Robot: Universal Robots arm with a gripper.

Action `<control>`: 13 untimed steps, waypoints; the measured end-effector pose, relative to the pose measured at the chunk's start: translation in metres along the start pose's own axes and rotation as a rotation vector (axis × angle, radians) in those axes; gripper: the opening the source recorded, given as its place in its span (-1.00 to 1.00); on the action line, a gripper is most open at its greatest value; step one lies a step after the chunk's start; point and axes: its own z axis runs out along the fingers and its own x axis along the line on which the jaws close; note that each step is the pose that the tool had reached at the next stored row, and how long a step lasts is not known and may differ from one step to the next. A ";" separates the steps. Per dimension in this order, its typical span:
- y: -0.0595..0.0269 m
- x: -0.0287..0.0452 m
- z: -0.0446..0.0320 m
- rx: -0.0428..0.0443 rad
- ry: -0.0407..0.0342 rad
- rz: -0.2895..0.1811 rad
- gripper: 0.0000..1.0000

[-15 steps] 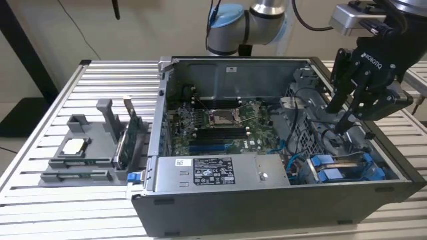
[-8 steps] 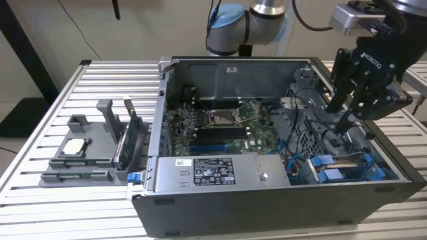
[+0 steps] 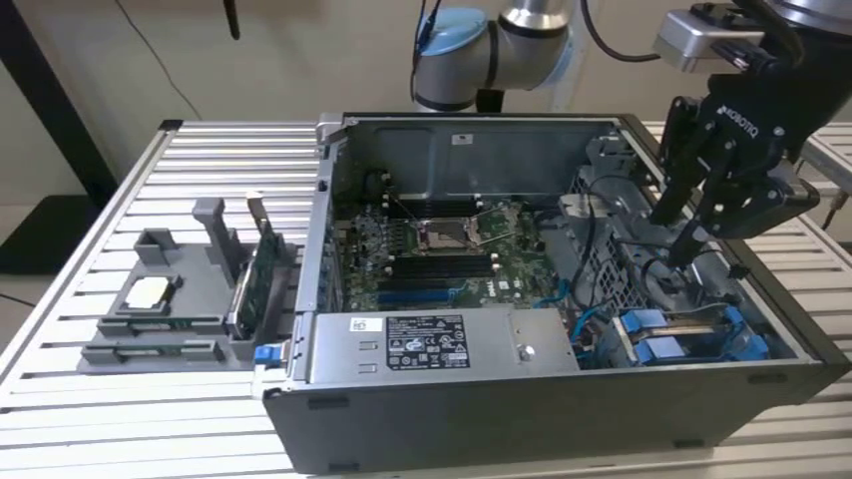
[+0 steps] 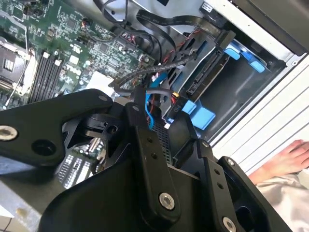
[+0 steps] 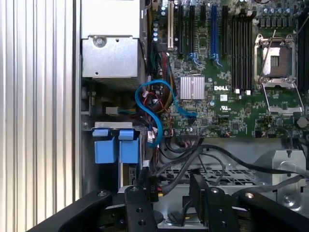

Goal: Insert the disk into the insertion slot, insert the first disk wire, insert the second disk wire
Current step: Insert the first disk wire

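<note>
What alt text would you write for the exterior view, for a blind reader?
A black gripper hangs in an open computer case, over cables near the insertion slot, at the exterior view's right. A green motherboard lies in its middle.

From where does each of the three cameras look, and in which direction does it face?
Exterior view: off the arm, high, looking down into the open computer case; arm and gripper at the exterior view's right.
First wrist view: on the wrist, looking onto the motherboard and blue disk carrier; gripper in front.
Second wrist view: on the wrist, slanting past the gripper toward the drive bay.
All three share the motherboard.
</note>
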 end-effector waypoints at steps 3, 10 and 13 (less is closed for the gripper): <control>-0.0001 0.0083 0.0000 0.0001 0.0000 0.000 -0.07; -0.0004 0.0206 0.0026 0.0290 -0.0138 -0.001 -0.07; 0.0001 0.0207 0.0040 0.0481 -0.0282 -0.002 -0.07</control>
